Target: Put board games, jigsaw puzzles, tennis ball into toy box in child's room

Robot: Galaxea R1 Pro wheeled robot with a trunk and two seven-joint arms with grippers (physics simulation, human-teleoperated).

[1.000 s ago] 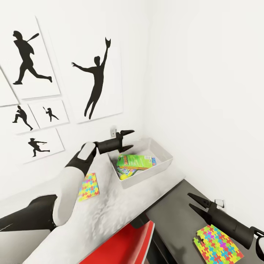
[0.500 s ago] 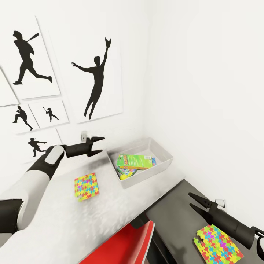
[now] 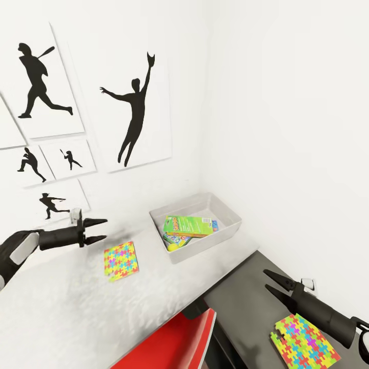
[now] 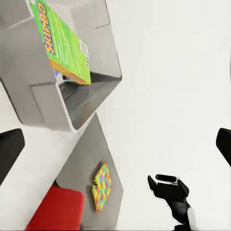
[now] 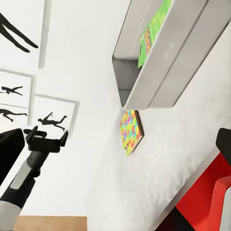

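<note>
Where two matte white walls (image 3: 266,102) meet, six flat sport prints (image 3: 136,110) with black silhouettes hang on the left one. Below them runs the bench (image 3: 102,302), a long pale grey-white slab with a faintly mottled finish; beside and lower sits a smooth dark grey cabinet (image 3: 246,302), and a glossy red chair (image 3: 174,343) with a curved edge stands in front. At the bench's corner end rests the toy box (image 3: 228,225), a shallow pale grey rectangular bin with sloping sides. It holds the green-edged SKIP-BO box (image 3: 188,225) of printed card, lying tilted on other boxes, with the small yellow-green tennis ball (image 3: 174,246) at the near wall. One jigsaw puzzle (image 3: 121,260), a thin square of interlocking yellow, green, pink and blue pieces, lies flat on the bench just beside the bin. The second jigsaw puzzle (image 3: 305,341) lies on the cabinet. The left gripper (image 3: 100,229), black and tapered, hovers over the bench near the first puzzle, jaws parted and empty. The right gripper (image 3: 271,284) hangs above the cabinet near the second puzzle, jaws likewise spread, holding nothing.
</note>
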